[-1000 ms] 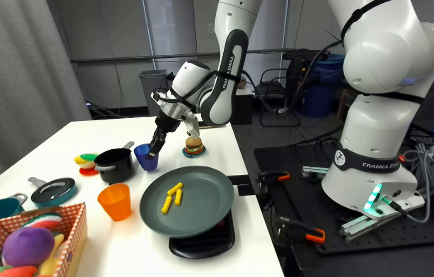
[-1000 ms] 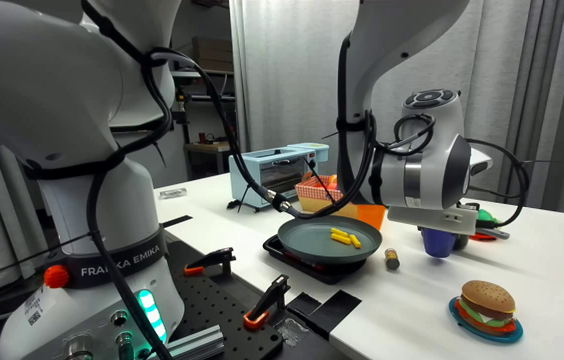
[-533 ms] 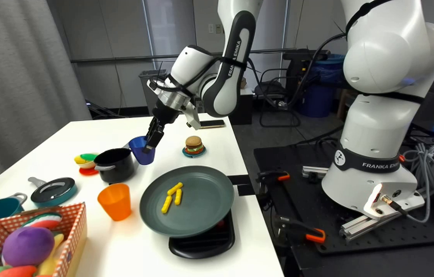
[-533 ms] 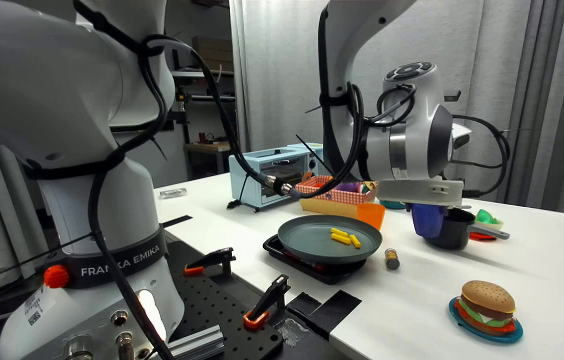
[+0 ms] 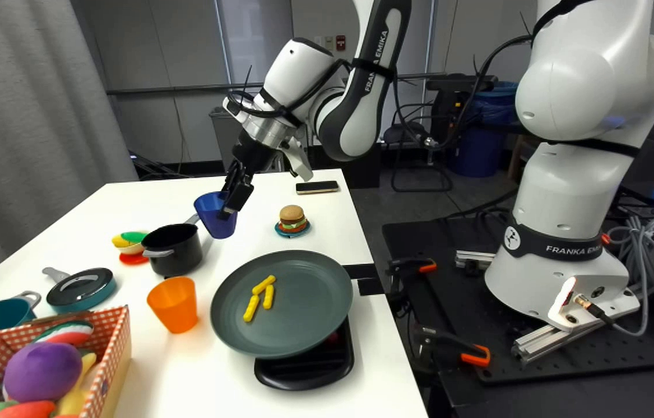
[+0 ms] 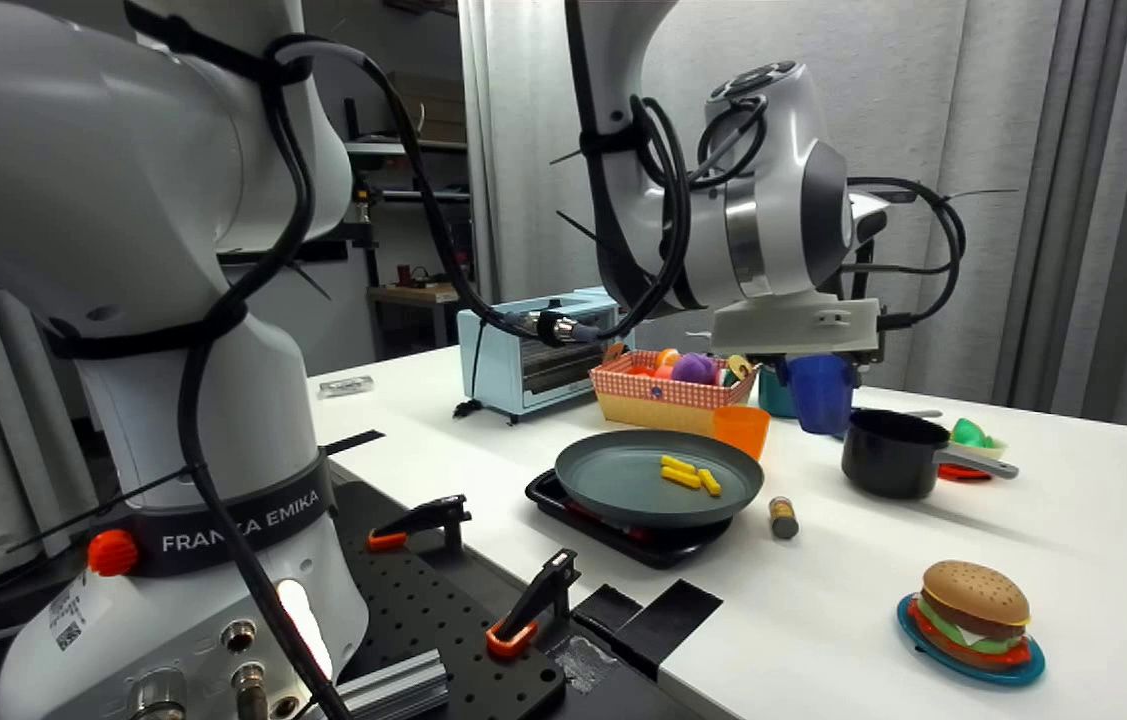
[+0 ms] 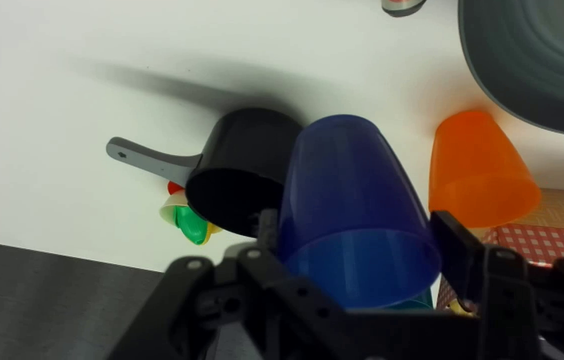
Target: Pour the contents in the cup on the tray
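My gripper (image 7: pixel 356 225) is shut on the blue cup (image 7: pixel 352 180), one finger on each side near its rim. The blue cup also shows in both exterior views (image 5: pixel 215 219) (image 6: pixel 820 392), held above the table beside the black pot, mouth up and slightly tilted. No pieces show inside the part of the cup that I can see; its bottom is hidden. The tray (image 5: pixel 309 307) is a round dark grey-green pan; it also shows in an exterior view (image 6: pixel 623 485) and partly in the wrist view (image 7: pixel 522 65). Three yellow pieces (image 5: pixel 268 296) lie in the tray.
The tray stands on a black burner (image 5: pixel 303 371). An orange cup (image 5: pixel 174 305) and a black pot (image 5: pixel 173 252) stand near the held cup. A toy burger (image 6: pixel 973 605), a small bottle (image 6: pixel 782 518), a checkered basket (image 6: pixel 663 405) and a toaster oven (image 6: pixel 523 370) are also on the table.
My gripper has risen with the blue cup in it, higher above the table, the cup tilting a little. In an exterior view it also moved left. The yellow pieces and the tray have not moved.
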